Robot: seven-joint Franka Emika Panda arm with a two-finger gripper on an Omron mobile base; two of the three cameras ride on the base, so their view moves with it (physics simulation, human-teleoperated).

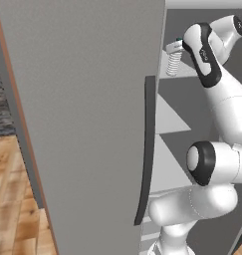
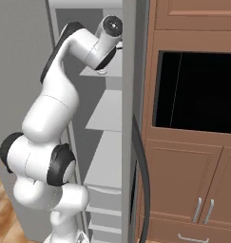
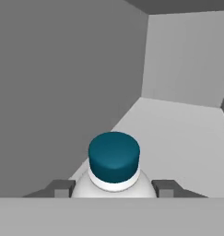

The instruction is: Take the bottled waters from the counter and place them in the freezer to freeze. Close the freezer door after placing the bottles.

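gripper: we hold it clamped on a bottled water just below the teal cap, upright | freezer door: swung open at right, giving us room | freezer: bottle inside, over a pale upper shelf, ready, we judge, for setting down

In the hand view, bare pale shelf lies open from 12 to 3 o'clock of the bottle. The freezer's grey side wall closes off 9 to 11 o'clock, just beside it; the back wall blocks beyond at 1 o'clock.
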